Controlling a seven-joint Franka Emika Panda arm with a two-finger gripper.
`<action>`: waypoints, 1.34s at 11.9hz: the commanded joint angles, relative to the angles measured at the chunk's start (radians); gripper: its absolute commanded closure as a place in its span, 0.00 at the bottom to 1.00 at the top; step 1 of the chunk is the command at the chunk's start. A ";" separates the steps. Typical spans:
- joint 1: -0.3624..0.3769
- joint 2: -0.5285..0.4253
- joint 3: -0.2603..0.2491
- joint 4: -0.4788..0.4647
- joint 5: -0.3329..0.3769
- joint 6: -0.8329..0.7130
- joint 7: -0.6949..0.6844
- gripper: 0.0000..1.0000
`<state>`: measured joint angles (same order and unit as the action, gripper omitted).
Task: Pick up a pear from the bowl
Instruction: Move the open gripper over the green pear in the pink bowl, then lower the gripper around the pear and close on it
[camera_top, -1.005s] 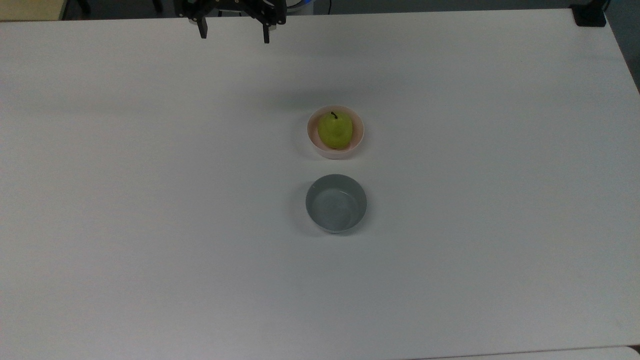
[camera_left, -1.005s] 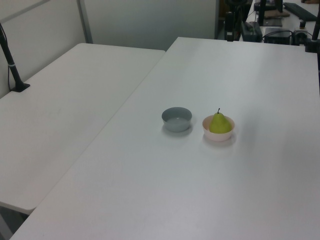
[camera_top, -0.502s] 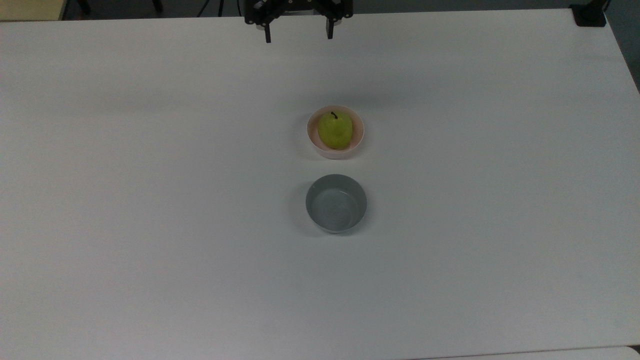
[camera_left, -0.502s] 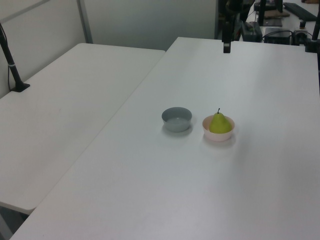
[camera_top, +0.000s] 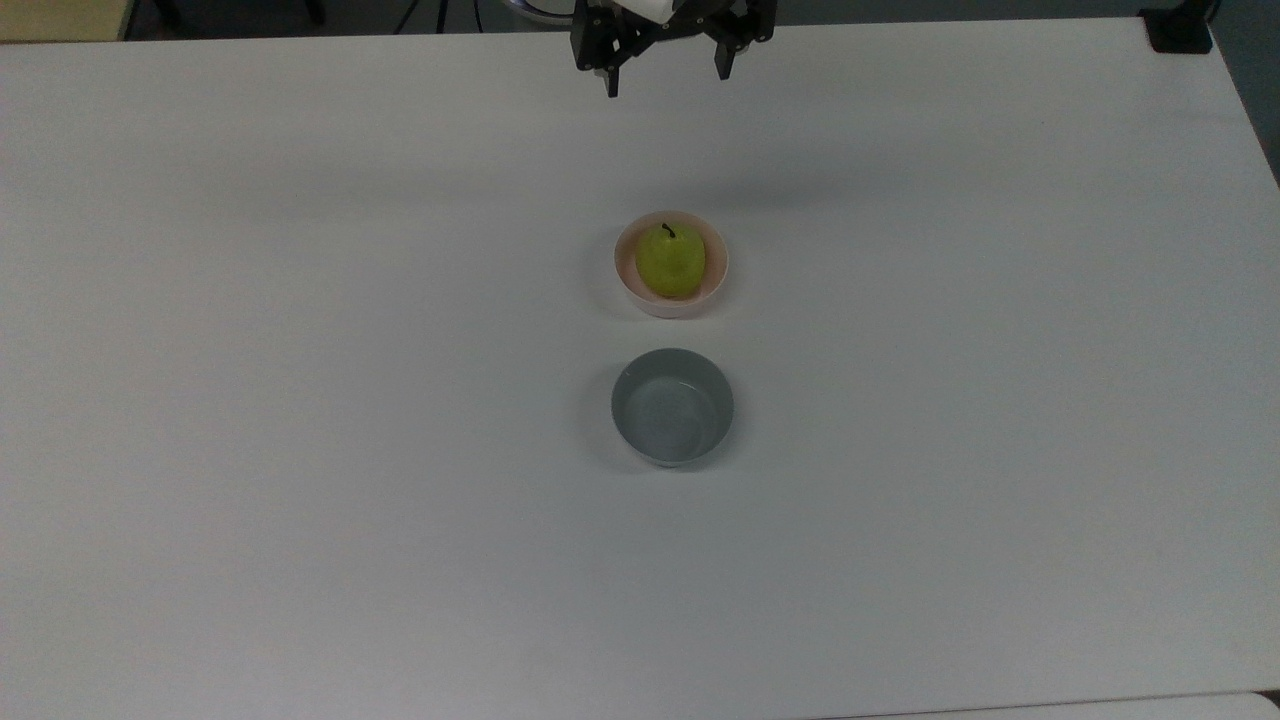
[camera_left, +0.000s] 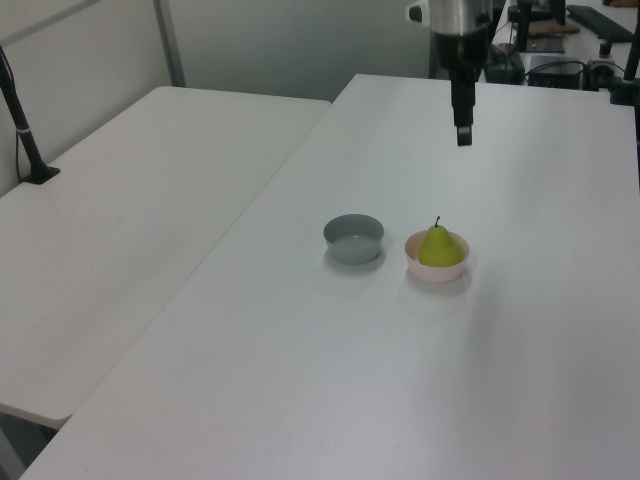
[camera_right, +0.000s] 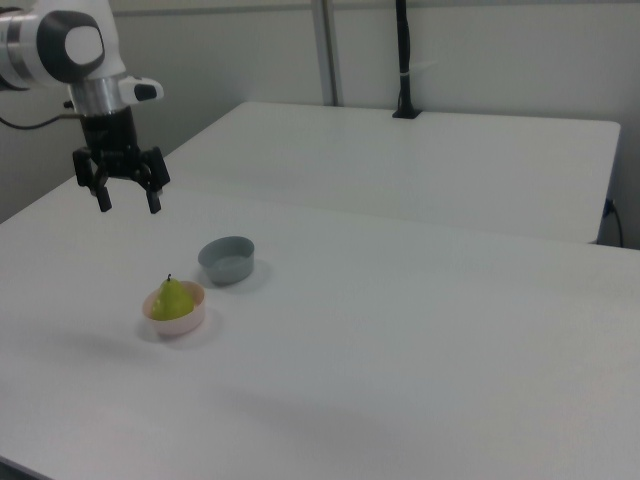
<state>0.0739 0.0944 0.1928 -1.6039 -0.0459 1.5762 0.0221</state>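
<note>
Well below tool: pear.

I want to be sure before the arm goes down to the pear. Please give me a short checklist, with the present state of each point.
1. Pincer open wide enough for the fruit: ok, its fingers stand well apart in the top view and the right view.
2. Pincer empty: ok, nothing between the fingers.
3. Pear sits in the pink bowl, stem up: ok.
4. Pincer above the pear: not ok, in the top view it hangs near the table's far edge, apart from the bowl.
5. Grey bowl clear of the path: ok, it stands beside the pink bowl, apart from it.
6. Pear loose in the bowl: cannot tell.
</note>
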 joint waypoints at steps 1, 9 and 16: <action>0.017 -0.039 -0.007 -0.155 0.012 0.111 -0.028 0.00; 0.006 0.028 -0.009 -0.341 0.000 0.398 -0.128 0.00; 0.018 0.123 -0.010 -0.363 -0.008 0.525 -0.114 0.00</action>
<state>0.0803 0.2141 0.1914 -1.9318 -0.0480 2.0402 -0.0765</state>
